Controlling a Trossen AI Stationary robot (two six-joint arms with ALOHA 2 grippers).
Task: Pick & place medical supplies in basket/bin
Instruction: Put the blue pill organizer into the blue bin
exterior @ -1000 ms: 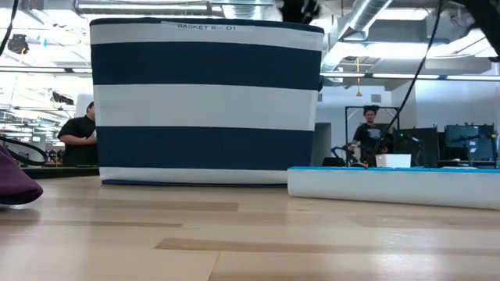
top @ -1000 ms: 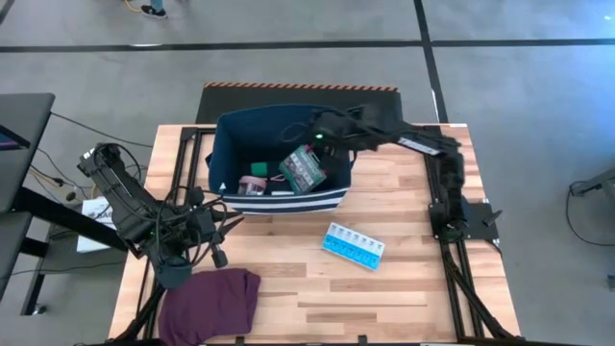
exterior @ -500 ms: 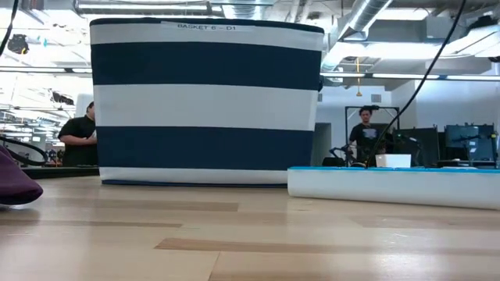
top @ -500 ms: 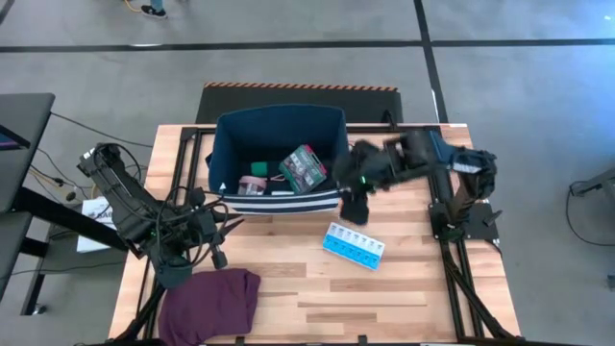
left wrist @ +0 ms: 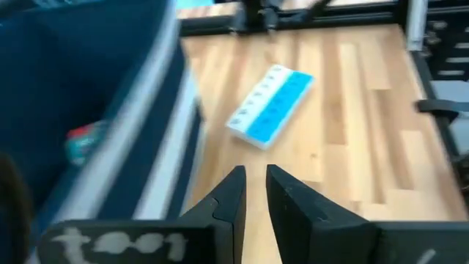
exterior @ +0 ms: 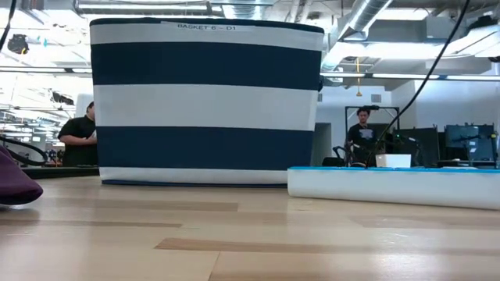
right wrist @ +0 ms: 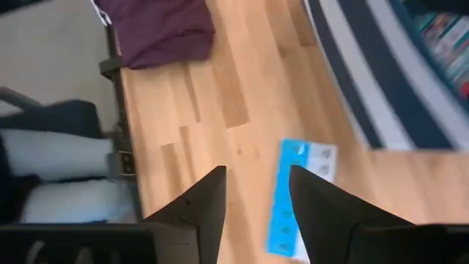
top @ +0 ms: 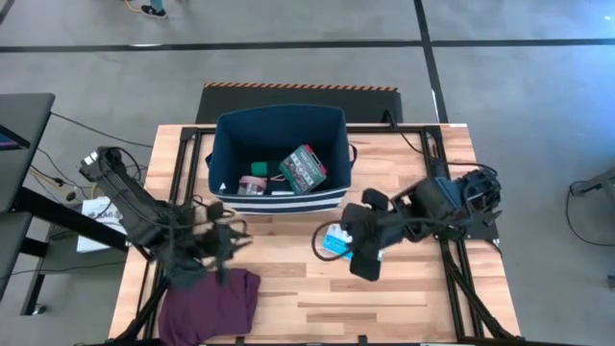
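The navy-blue striped basket [top: 279,159] stands at the table's far middle and fills the low view [exterior: 203,101]. In it lie a green-white flat box [top: 303,168], a pink-white tape roll [top: 252,183] and a small green block [top: 258,170]. The light-blue pill organizer [top: 338,238] lies flat on the table in front of the basket, also in the low view [exterior: 394,187]. My right gripper [top: 352,236] hovers open and empty over it, and the organizer [right wrist: 300,198] shows just beside its fingers [right wrist: 256,191]. My left gripper [top: 229,245], fingers nearly together [left wrist: 253,191], is at the left, empty.
A purple cloth [top: 209,300] lies at the table's near left, just below my left gripper. Bare wood lies between the basket and the near edge. Two people [exterior: 78,136] [exterior: 363,136] stand in the room beyond the table.
My right gripper has swung from above the basket toward the table's near edge and slightly up, and now hovers over the pill organizer. The things in the basket and the organizer have stayed where they were. My left arm has stirred a little.
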